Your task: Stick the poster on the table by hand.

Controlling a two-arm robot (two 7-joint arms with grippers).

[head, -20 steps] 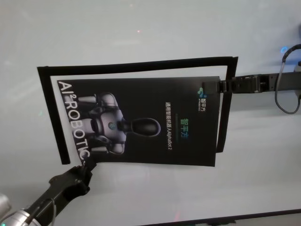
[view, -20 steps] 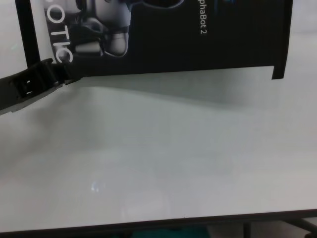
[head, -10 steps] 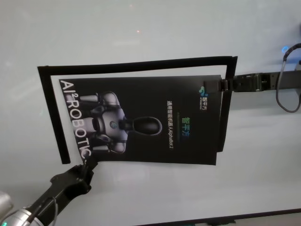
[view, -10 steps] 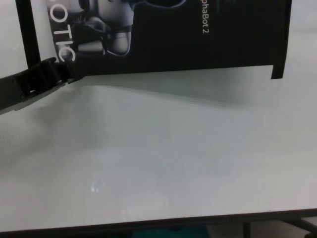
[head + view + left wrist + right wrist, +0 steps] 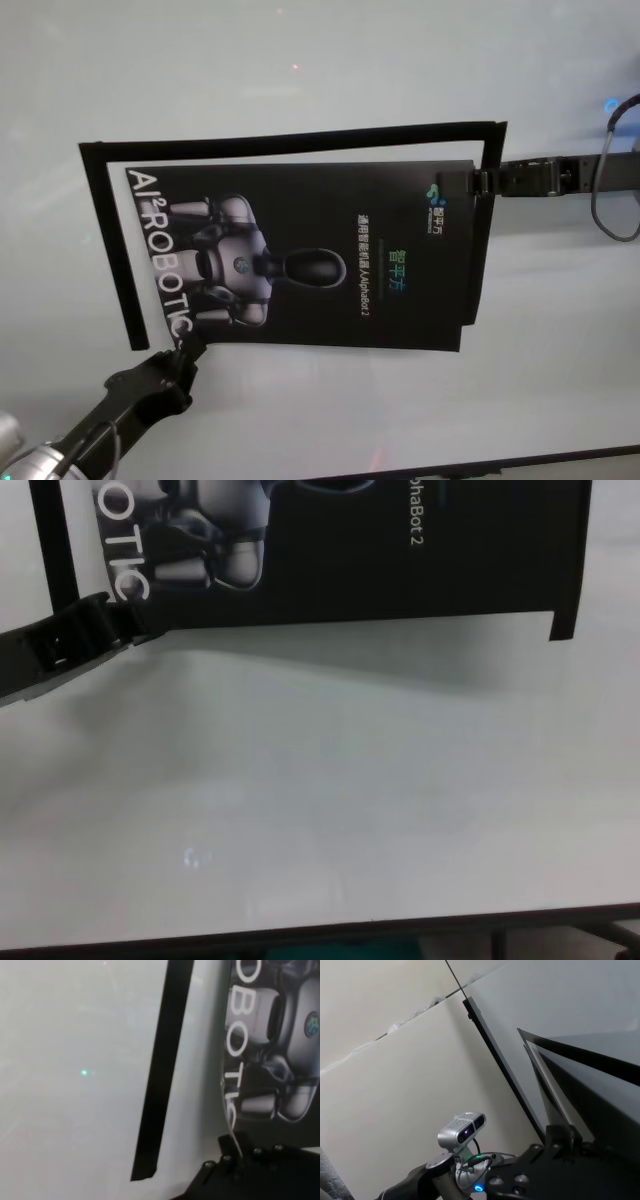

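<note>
Head view: large glossy black poster [image 5: 310, 255], thin, limp, likely slippery; left gripper [image 5: 190, 352] and right gripper [image 5: 472, 182] fingers pinching opposite corners over white table [image 5: 330, 70].

From my console the right wrist view gives the only look at the room: a plain cream-white wall [image 5: 395, 1090] fills the left and centre of the frame. A thin dark seam [image 5: 365, 1046] runs diagonally across its upper left. Light is soft, even, without hard shadows.
</note>
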